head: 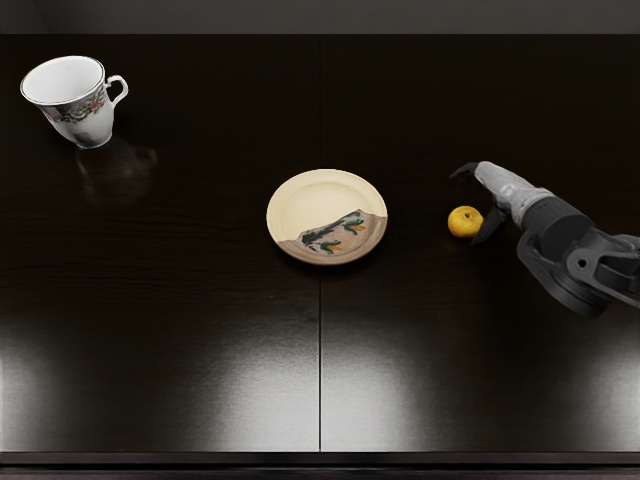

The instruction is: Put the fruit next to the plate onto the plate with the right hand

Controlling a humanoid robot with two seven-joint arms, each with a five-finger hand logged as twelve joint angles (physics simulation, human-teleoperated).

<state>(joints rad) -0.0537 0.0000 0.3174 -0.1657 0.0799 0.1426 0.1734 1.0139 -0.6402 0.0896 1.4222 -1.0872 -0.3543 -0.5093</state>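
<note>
A small yellow fruit lies on the dark table to the right of a cream plate with a brown and green painted patch. My right hand reaches in from the right edge and sits just right of the fruit. Its dark fingers are spread on either side of the fruit's right flank, and they are not closed on it. The plate holds nothing.
A white teacup with a floral band stands tilted at the far left back of the table. The dark table stretches wide in front of the plate, with a seam running down its middle.
</note>
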